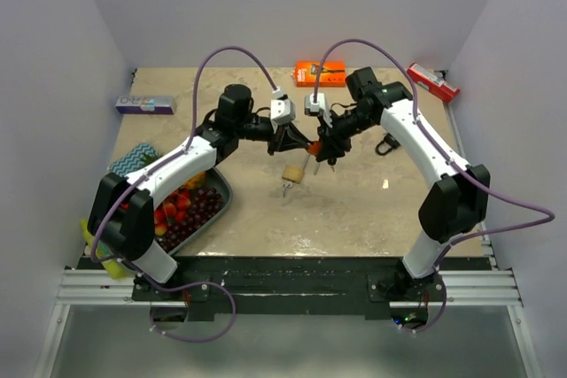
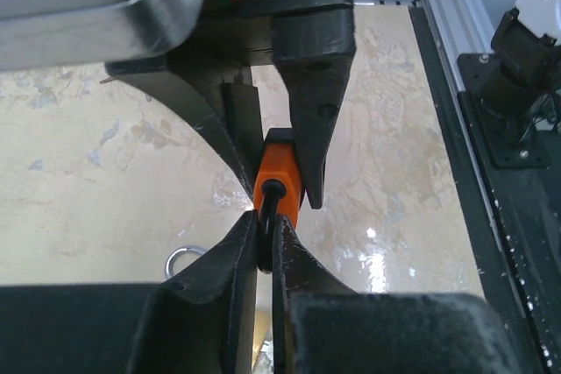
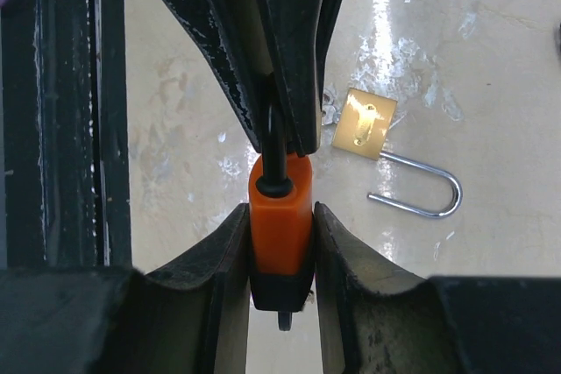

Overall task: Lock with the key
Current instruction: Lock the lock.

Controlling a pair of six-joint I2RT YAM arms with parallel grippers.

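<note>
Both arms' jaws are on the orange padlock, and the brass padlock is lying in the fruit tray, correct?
No. The brass padlock lies on the bare table, clear of the fruit tray; the top view shows it. Both arms' jaws are on the orange padlock.

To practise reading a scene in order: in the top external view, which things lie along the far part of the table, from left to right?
blue-and-white box → orange package → red package
</note>
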